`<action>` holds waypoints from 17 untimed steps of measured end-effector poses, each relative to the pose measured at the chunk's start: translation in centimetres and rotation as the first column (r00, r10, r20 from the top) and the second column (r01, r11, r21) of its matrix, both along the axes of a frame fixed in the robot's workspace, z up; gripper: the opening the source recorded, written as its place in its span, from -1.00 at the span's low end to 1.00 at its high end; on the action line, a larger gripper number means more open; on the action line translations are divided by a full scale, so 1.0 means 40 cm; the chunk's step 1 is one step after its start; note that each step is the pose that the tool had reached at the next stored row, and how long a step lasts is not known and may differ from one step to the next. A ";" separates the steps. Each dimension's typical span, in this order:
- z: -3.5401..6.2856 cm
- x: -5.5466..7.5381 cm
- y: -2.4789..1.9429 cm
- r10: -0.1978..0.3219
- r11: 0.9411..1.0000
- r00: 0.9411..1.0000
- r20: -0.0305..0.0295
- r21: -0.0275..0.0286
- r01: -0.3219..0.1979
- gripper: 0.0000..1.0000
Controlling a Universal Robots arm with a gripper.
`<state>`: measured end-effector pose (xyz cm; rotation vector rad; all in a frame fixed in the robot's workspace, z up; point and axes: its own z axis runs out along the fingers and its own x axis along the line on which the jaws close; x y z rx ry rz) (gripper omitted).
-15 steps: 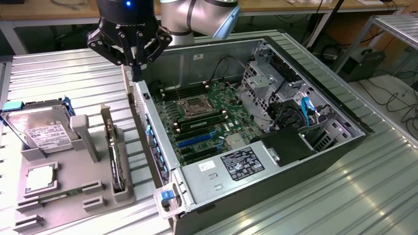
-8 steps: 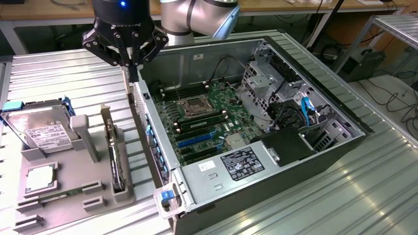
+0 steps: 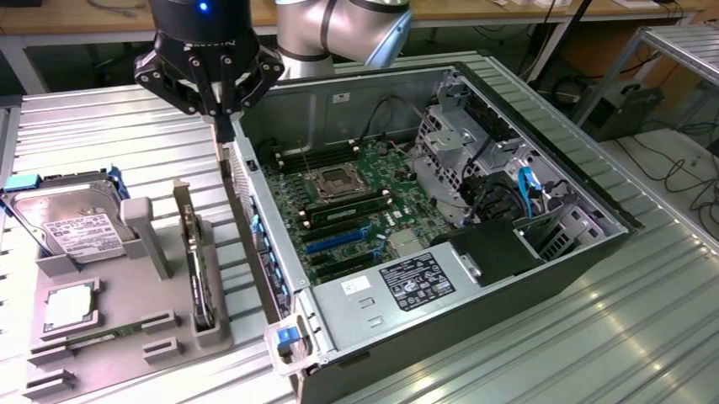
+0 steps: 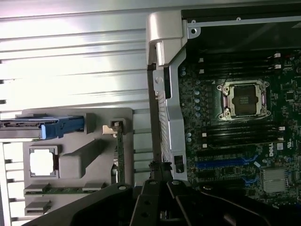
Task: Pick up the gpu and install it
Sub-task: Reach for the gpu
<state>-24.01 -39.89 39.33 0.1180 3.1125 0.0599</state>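
The arm (image 3: 337, 25) holds its pincer (image 3: 221, 104) pointing straight down, jaws drawn together and empty.

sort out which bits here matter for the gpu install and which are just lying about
For the job:
- gpu, on edge in the grey tray
- pincer, holding nothing
- open computer case and its motherboard

Lying about, all in the tray:
- hard drive
- processor chip
- memory stick

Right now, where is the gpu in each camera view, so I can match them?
Exterior view: gpu on edge in the holder, at the exterior view's left of the case.
Wrist view: gpu between the holder's grey block and the case.
Shared landmark: CPU socket.
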 end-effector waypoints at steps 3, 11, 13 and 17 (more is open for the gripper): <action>0.000 -0.006 0.000 0.000 1.000 1.000 0.000 -0.001 0.000 -0.79; 0.000 -0.033 0.000 0.000 1.000 1.000 0.000 -0.001 0.000 -0.79; 0.000 -0.037 0.000 0.000 1.000 1.000 0.000 -0.001 0.000 -0.79; 0.000 -0.041 0.000 0.000 1.000 1.000 0.000 -0.001 0.000 -0.79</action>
